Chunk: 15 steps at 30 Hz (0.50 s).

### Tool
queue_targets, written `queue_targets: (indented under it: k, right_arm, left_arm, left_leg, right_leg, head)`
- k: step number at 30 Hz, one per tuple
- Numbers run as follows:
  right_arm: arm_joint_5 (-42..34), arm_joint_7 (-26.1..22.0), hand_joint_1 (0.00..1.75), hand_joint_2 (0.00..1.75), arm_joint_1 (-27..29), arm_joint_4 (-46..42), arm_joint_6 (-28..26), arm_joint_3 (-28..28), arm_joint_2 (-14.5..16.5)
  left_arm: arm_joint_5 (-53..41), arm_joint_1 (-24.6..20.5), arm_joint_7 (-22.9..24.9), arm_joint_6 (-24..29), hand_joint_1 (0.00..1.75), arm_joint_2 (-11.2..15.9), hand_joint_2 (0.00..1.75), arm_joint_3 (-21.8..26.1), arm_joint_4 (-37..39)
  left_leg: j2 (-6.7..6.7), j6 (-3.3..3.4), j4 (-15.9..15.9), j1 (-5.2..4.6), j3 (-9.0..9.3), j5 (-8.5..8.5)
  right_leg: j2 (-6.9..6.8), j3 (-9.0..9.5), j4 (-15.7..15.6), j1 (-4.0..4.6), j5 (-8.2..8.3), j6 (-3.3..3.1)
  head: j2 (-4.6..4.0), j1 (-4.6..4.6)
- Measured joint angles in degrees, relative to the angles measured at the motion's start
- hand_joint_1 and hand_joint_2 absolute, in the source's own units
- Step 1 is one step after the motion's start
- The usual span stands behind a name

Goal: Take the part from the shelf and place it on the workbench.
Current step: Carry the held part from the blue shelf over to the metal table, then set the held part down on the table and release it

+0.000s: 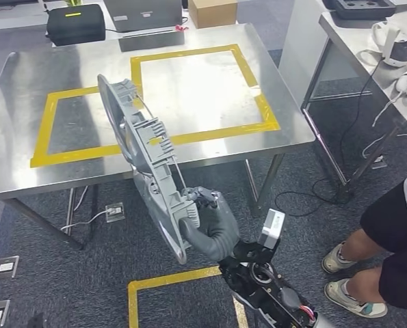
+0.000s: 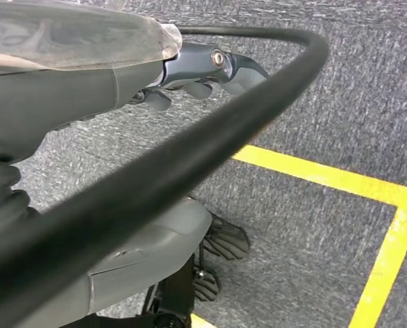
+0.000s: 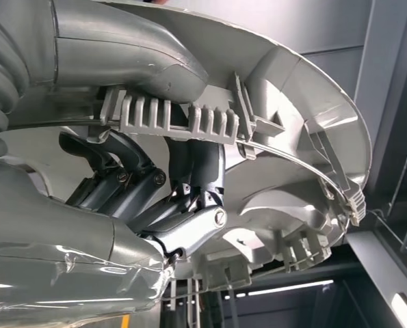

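We see our right hand (image 1: pixel 214 229) gripping the grey plastic part (image 1: pixel 144 160), tilted above the front edge of the steel workbench (image 1: pixel 25 171). Yellow tape frames (image 1: pixel 206 89) on the bench hold nothing. Our left hand (image 2: pixel 211 68) is empty and hangs over the grey carpet.

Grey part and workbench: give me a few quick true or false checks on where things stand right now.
1. The right hand grips the grey part. True.
2. The grey part already lies flat on the workbench. False: it is held tilted in the air at the near edge.
3. Yellow tape marks rectangles on the workbench. True.
4. The left hand holds a second part. False: it holds nothing and hangs over grey carpet.
5. A person's feet show on the robot's right. True.
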Motion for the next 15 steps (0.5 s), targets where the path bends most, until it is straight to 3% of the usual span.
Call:
queue_targets:
  k: [2, 4, 5, 6, 7, 9, 10, 12, 15]
  right_arm:
    - [0.0, -0.1, 1.75, 1.75, -0.2, 0.1, 0.3, 0.0, 0.1]
    - [-0.1, -0.2, 1.75, 1.75, -0.3, 0.2, 0.7, 0.1, 0.1]
    - [-0.3, -0.2, 1.75, 1.75, -0.3, 0.3, 0.9, 0.2, 0.1]
    - [-0.4, -0.3, 1.75, 1.75, -0.2, 0.5, 1.0, 0.2, 0.1]
    - [-0.6, -0.4, 1.75, 1.75, -0.2, 0.6, 1.1, 0.3, 0.1]
    - [-0.7, -0.5, 1.75, 1.75, -0.3, 0.8, 1.2, 0.3, 0.1]
    - [-0.8, -0.5, 1.75, 1.75, -0.3, 0.8, 1.3, 0.3, 0.1]
    - [-0.9, -0.6, 1.75, 1.75, -0.4, 0.9, 1.4, 0.3, 0.1]
    - [-0.9, -0.7, 1.75, 1.75, -0.4, 1.0, 1.4, 0.3, 0.1]
  left_arm:
    - [0.1, 0.0, 0.0, 0.1, 0.00, -0.1, 1.75, 0.0, 0.0]
    - [0.2, 0.0, 0.0, 0.2, 0.00, -0.1, 1.75, 0.0, 0.0]
    - [0.2, 0.0, 0.0, 0.2, 0.00, -0.1, 1.75, 0.0, 0.0]
    - [0.2, 0.1, 0.0, 0.2, 0.00, -0.2, 1.75, 0.0, 0.0]
    - [0.2, 0.1, 0.0, 0.2, 0.00, -0.2, 1.75, 0.0, 0.0]
    - [0.2, 0.1, 0.0, 0.2, 0.00, -0.3, 1.75, 0.0, 0.0]
    - [0.2, 0.0, 0.0, 0.2, 0.00, -0.3, 1.75, 0.0, 0.0]
    - [0.2, 0.0, 0.0, 0.2, 0.00, -0.2, 1.75, 0.0, 0.0]
    - [0.4, 0.0, 0.0, 0.2, 0.00, -0.1, 1.75, 0.0, 0.0]
  left_leg:
    - [-0.05, 0.12, -0.9, 0.52, 0.72, 0.28]
    - [-0.09, 0.23, -0.9, 0.56, 0.89, 0.22]
    - [-0.14, 0.19, -0.9, 0.61, 0.95, 0.14]
    - [-0.25, 0.08, -0.9, 0.69, 1.06, 0.03]
    - [-0.39, -0.10, -0.8, 0.81, 1.24, -0.13]
    - [-0.68, -0.68, -0.6, 1.06, 1.71, -0.64]
    - [-0.77, -1.01, -0.3, 1.03, 1.76, -0.90]
    - [-0.89, -1.53, 0.3, 0.90, 1.42, -1.15]
    - [-0.93, -1.23, 0.7, 0.85, 1.12, -1.07]
  right_leg:
    - [-0.06, -1.93, 4.6, -0.03, -2.66, 0.47]
    - [-0.08, -5.59, 12.6, -0.34, -6.05, 1.00]
    - [-0.09, -7.06, 15.4, -0.50, -6.73, 1.24]
    - [-0.09, -7.59, 16.0, -0.66, -6.21, 1.45]
    - [-0.10, -7.00, 14.3, -0.81, -4.58, 1.63]
    - [-0.01, -3.49, 6.4, -1.05, -0.20, 1.82]
    - [0.10, -1.80, 2.8, -1.06, 1.07, 1.74]
    - [0.35, -0.23, -0.3, -0.91, 1.32, 1.14]
    - [0.49, -0.12, -0.6, -0.79, 1.33, 0.65]
  head:
    - [0.00, 0.43]
    - [0.00, 1.10]
    - [0.00, 1.38]
    - [0.00, 1.60]
    - [0.00, 1.78]
    - [0.00, 2.22]
    - [0.00, 2.45]
    - [0.00, 2.55]
    - [0.00, 1.88]
